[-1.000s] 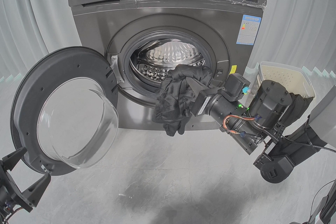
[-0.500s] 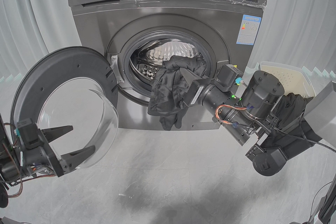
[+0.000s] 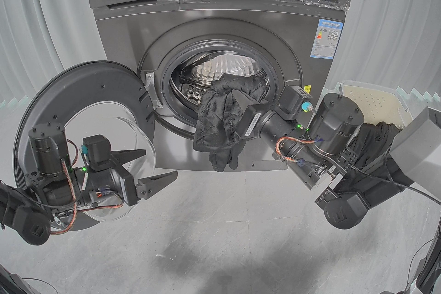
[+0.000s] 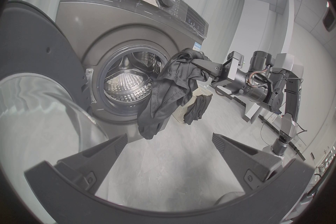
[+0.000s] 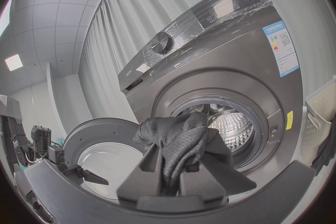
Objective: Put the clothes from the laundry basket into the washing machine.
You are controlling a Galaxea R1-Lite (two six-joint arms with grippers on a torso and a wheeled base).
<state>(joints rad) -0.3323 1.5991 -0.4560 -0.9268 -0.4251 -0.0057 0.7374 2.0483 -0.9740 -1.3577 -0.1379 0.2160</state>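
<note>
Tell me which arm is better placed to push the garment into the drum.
Right. The right gripper is shut on the garment, held at the mouth of the drum. The left gripper is open and empty, lower, in front of the open door.

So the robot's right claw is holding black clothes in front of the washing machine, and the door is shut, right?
Not quite. The door is open, swung out to the robot's left, as the head view shows. The rest is right: the right claw is holding black clothes in front of the washing machine.
</note>
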